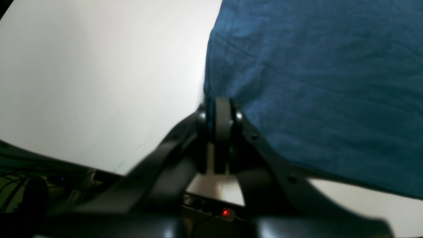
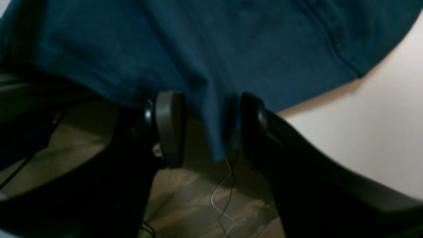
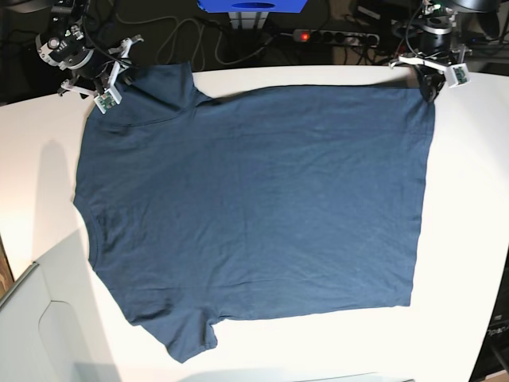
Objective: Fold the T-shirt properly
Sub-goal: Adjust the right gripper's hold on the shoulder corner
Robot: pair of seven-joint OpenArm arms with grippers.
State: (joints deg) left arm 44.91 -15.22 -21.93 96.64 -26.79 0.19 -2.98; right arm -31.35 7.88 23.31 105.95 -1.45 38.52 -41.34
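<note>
The dark navy T-shirt [image 3: 254, 207] lies spread flat on the white table [image 3: 469, 239], neckline to the left and hem to the right. My left gripper [image 3: 430, 83] is at the shirt's far right hem corner. In the left wrist view its jaws [image 1: 219, 110] are pressed together on the edge of the cloth [image 1: 314, 82]. My right gripper [image 3: 107, 87] is at the far left sleeve. In the right wrist view it [image 2: 210, 129] is open, and a fold of the shirt [image 2: 198, 43] hangs between its fingers [image 2: 168, 129].
A power strip with a red light [image 3: 330, 36] and cables lie behind the table's far edge. A blue box [image 3: 250, 5] stands at the back centre. A white raised panel [image 3: 48, 334] sits at the front left corner. The floor shows below the right gripper.
</note>
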